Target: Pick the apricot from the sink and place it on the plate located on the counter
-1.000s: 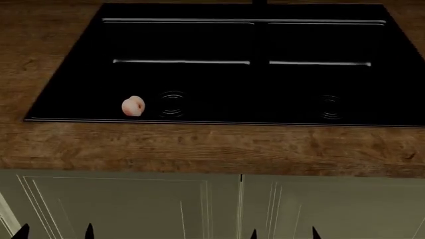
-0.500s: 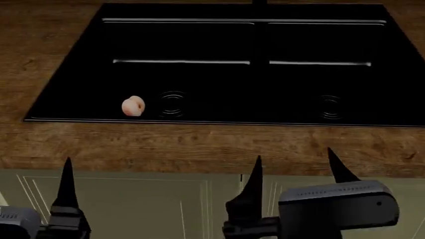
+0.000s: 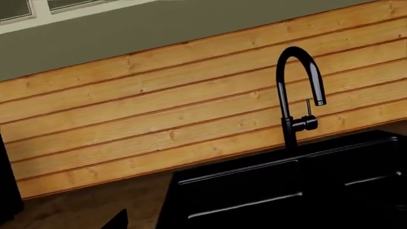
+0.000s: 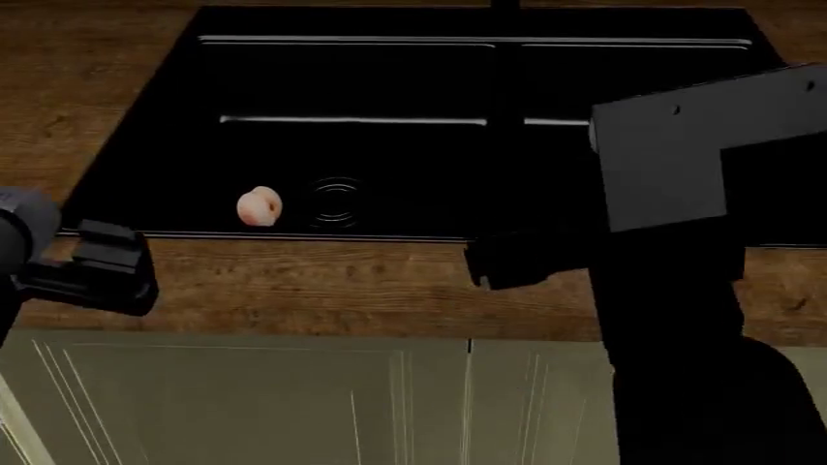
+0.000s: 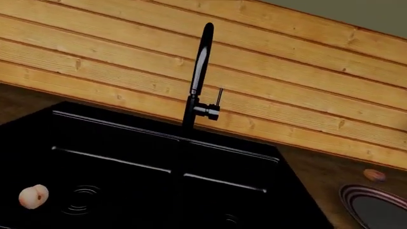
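Apricot point(image 4: 260, 207) on sink point(image 4: 427, 87) floor beside drain point(image 4: 337, 202), untouched; plate point(image 5: 376, 206) on counter point(image 4: 323, 286); both grippers' jaw state cannot be made out

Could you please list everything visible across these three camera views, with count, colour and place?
apricot: one, pale peach-cream, on the sink floor beside a round drain.
sink: one, glossy black, two basins, set into the counter.
faucet: one, black, at the back of the sink.
counter: one, brown wood grain, around the sink.
plank wall: one, light pine, behind the counter.
plate: one, dark centre with striped rim, on the counter beside the sink, partly cut off.
small lump: one, orange-brown, on the counter near the plate.
cabinet doors: two, pale, below the counter.
left end effector: one dark fingertip visible.
right end effector: fingers not visible.
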